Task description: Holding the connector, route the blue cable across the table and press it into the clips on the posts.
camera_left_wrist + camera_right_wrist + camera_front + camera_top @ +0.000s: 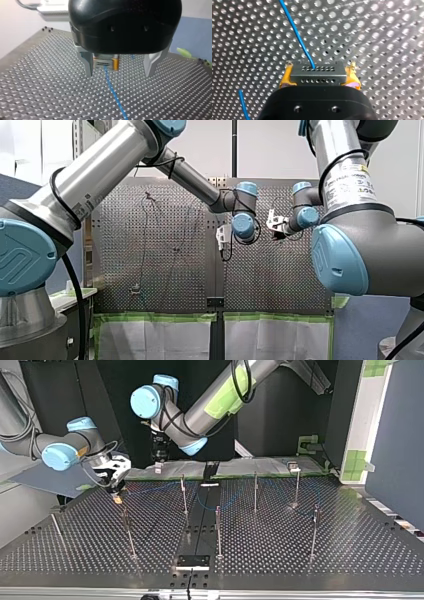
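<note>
In the right wrist view my right gripper (320, 74) has its yellow pads (286, 78) shut on the grey connector (317, 72). The blue cable (295, 32) leaves the connector's face and runs off over the perforated table (382, 37). In the left wrist view my left gripper (118, 74) hangs open, its metal fingers (87, 63) wide apart, and the connector (103, 63) shows beyond them, in the gap between them. The cable (112, 90) lies on the plate under it. In the top view my right gripper (114, 472) is low at the left, and my left gripper (159, 455) is behind it.
Several thin posts stand on the table, among them one (183, 492) near the middle, one (255, 491) right of it and one (129, 535) nearer the camera. A black plate (193, 561) lies at the front edge. Green-taped white sheets (155, 335) hang at the front view's near side.
</note>
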{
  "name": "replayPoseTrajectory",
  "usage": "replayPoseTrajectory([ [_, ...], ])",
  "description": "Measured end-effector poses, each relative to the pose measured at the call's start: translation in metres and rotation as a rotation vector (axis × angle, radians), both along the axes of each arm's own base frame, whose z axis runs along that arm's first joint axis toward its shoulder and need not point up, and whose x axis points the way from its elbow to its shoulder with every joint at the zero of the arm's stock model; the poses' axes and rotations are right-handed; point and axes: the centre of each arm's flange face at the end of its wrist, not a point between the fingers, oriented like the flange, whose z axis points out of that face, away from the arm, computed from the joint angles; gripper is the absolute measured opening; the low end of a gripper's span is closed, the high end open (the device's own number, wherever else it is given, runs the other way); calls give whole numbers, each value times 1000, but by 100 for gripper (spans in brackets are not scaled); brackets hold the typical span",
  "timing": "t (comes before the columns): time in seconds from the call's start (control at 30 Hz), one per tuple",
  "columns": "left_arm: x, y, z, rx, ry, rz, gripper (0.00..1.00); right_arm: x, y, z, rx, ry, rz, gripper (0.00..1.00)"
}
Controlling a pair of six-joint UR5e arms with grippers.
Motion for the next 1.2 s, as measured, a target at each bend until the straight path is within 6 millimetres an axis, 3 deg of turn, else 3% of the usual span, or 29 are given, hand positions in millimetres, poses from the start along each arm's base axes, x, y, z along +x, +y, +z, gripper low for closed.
replayPoseTrajectory([
  [0.33, 11, -10, -28, 51, 54, 30, 100, -8, -3, 3, -4, -1, -13, 0],
  [0.9, 49, -27, -78, 77, 94, 60, 100, -7, -4, 1, -10, -7, 5, 0],
  [1.2, 62, -41, -58, 10, 33, 105, 100, -7, -5, -1, -9, -8, 5, 0],
])
